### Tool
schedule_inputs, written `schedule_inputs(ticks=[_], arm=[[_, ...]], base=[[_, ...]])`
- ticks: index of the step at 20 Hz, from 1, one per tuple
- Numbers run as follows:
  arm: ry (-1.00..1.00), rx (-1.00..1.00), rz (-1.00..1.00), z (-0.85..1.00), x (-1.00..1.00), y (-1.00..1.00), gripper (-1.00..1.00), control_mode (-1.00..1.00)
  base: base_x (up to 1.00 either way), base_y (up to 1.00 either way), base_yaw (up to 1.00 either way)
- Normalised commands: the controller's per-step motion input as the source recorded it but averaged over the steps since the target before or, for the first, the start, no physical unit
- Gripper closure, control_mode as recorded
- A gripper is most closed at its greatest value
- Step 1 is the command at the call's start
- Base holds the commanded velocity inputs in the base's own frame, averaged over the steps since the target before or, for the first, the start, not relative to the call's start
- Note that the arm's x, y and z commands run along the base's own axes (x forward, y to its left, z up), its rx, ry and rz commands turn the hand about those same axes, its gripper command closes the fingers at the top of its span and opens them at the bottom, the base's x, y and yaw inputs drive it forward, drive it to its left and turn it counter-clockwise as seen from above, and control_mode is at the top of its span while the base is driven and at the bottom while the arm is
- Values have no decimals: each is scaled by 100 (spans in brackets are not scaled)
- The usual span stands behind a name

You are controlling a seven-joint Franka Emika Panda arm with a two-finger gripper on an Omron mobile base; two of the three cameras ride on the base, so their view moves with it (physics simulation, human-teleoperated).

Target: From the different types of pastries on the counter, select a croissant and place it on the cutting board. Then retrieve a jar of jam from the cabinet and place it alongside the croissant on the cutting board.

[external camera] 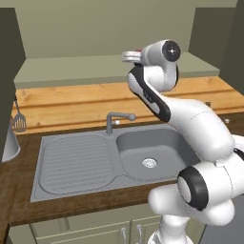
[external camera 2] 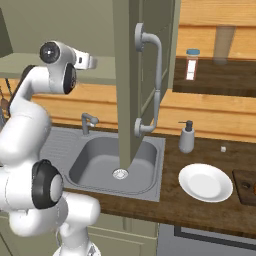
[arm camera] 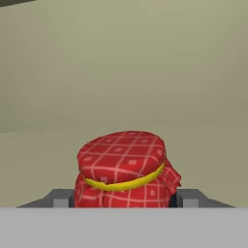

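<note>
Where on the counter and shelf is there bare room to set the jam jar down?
Free: the counter in front of the white plate, and the cabinet shelf left of the end effector. Crowded: around the soap dispenser and open cabinet door.

The jar of jam [arm camera: 124,170] is red with a white checked pattern and a yellow band. The cabinet [arm camera: 121,72] shelf is pale grey-green. The tabletop [external camera 2: 200,200] is dark brown wood, the sink [external camera: 95,157] grey, the plate [external camera 2: 205,182] white.
</note>
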Motion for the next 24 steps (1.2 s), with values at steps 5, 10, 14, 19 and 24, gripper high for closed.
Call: schedule_inputs(ticks=[5,10,14,19,24], arm=[[-6,0,-1,0,-70,0,100,-100],[-10,0,-1,-1,-97,0,100,-100],[-13,0,0,0,-62,0,100,-100],[-9,0,0,-6,-100,0,100,-100],[-8,1,0,-18,-100,0,100,-100]], base=[[0,0,0],[0,0,0],[0,0,0],[0,0,0],[0,0,0]])
